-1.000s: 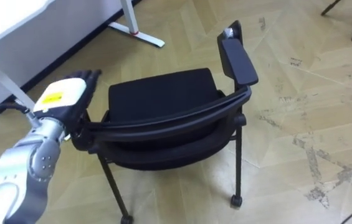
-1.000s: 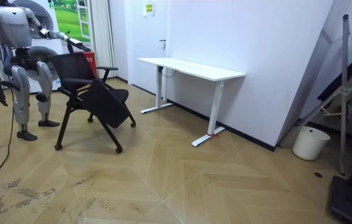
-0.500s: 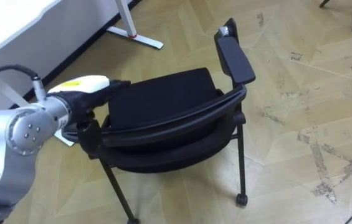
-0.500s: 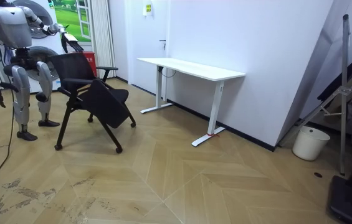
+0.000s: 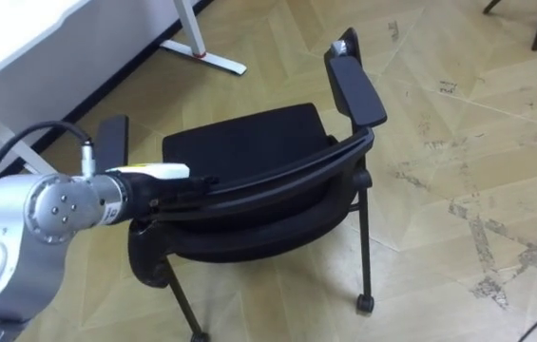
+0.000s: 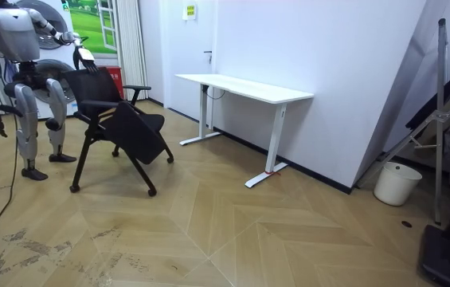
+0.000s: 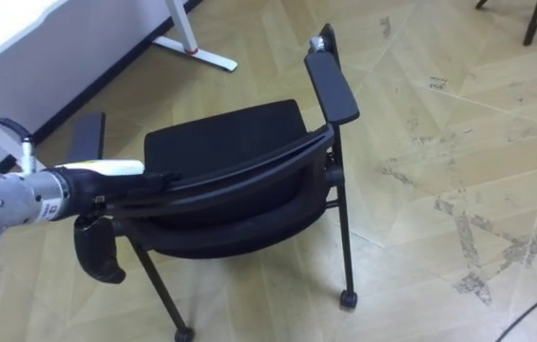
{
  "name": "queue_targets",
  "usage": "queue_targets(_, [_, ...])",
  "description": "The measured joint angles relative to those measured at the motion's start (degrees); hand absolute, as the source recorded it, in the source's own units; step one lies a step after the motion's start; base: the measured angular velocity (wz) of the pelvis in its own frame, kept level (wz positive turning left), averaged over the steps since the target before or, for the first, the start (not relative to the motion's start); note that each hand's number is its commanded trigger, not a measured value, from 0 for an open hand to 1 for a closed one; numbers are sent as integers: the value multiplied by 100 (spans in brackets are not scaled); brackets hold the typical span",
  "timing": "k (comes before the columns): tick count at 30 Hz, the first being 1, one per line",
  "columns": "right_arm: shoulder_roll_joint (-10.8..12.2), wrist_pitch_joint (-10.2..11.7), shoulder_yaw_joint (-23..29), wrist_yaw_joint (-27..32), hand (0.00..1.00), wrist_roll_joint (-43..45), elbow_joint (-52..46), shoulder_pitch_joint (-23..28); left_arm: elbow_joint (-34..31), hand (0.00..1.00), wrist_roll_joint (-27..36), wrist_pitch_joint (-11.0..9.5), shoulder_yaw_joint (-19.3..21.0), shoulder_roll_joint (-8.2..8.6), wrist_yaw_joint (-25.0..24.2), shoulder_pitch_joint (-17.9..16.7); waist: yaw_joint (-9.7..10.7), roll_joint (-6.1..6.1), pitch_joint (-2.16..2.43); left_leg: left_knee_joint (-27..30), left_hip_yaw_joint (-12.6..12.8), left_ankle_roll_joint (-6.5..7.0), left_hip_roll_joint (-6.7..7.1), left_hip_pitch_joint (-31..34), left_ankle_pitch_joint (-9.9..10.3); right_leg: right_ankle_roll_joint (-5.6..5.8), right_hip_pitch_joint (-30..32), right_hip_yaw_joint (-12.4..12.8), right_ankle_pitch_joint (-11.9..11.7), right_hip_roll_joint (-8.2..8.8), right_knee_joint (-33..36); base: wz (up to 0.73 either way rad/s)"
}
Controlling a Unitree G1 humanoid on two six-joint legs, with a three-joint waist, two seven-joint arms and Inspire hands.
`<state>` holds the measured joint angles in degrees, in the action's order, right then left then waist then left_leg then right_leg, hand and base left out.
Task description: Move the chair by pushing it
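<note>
chair (image 5: 249, 152) | black, armrests, castors | upright on wood floor | near desk

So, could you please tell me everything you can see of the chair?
The chair is black: padded seat, curved backrest rail, two flat armrests, thin dark legs on castors. It stands on the wooden floor near the white desk. The robot's left hand lies with straight fingers along the rail's left end, touching it.

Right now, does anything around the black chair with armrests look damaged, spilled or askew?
The light herringbone wood floor has dark grey, worn scuff patches to the right of the black chair with armrests. The chair itself stands upright, and nothing is spilled.
</note>
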<state>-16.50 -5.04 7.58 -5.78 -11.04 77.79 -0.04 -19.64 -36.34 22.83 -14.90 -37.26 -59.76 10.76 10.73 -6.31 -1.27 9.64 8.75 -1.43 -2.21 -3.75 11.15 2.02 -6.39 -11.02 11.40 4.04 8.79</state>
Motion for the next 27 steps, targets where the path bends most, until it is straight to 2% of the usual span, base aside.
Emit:
queue_targets(6, [2, 6, 67, 130, 0, -8, -18, 27, 217, 0, 76, -55, 172, 34, 50, -23, -21, 35, -23, 3, 52, 0, -7, -2, 0, 0, 34, 11, 0, 0, 34, -3])
queue_targets(11, [4, 11, 54, 298, 0, -433, -88, 133, 810, 0, 51, -254, 191, 110, 539, -30, -17, 48, -25, 0, 56, 0, -11, -81, 0, 0, -12, 78, 1, -3, 97, -2])
queue_targets(14, [19, 13, 162, 389, 0, -560, -242, 231, 1254, 0, -214, -331, 535, 444, 925, -160, -19, 103, -39, 0, 150, 0, -16, -144, 0, 1, -33, 127, 6, -11, 96, -13])
queue_targets(15, [16, 18, 168, 400, 0, -620, -261, 258, 1386, 0, -282, -369, 673, 579, 1145, -237, -21, 146, -26, 0, 193, 0, -18, -164, 0, -10, -36, 159, 15, -14, 93, -12])
queue_targets(16, [22, 24, 166, 440, 0, -657, -285, 301, 1543, 0, -326, -448, 795, 720, 1343, -266, -25, 208, -8, -2, 209, -1, -19, -196, -1, -13, -29, 176, 23, -15, 91, -10])
queue_targets(17, [25, 24, 160, 463, 0, -692, -284, 324, 1643, 0, -326, -481, 812, 768, 1488, -287, -23, 239, 13, -1, 216, -1, -19, -202, -1, -14, -26, 190, 29, -17, 89, -7])
queue_targets(19, [53, 32, 155, 591, 0, -829, -285, 364, 2057, 0, -369, -662, 867, 929, 2102, -352, -40, 367, 91, -5, 288, -1, -23, -284, -1, -15, -69, 291, 33, -27, 90, -15])
queue_targets(20, [53, 35, 158, 612, 0, -824, -286, 366, 2198, 0, -424, -715, 899, 1001, 2259, -370, -63, 395, 109, -6, 317, -1, -23, -303, -1, -15, -73, 308, 33, -28, 93, -21])
queue_targets(22, [78, 46, 167, 658, 0, -820, -536, 523, 2447, 0, -554, -856, 1060, 1265, 2872, -497, -115, 487, 143, -16, 381, -1, -25, -368, -1, -14, -100, 376, 32, -28, 101, -17])
queue_targets(24, [91, 51, 176, 693, 0, -809, -710, 667, 2502, 0, -630, -982, 1081, 1383, 3225, -600, -171, 539, 161, -22, 402, -1, -25, -396, -1, -14, -105, 431, 32, -36, 96, -9])
queue_targets(27, [118, 57, 213, 712, 0, -747, -713, 691, 2867, 0, -675, -1242, 1083, 1540, 3851, -638, -183, 567, 151, -22, 450, -1, -34, -483, -1, -15, -166, 457, 33, -43, 82, -5])
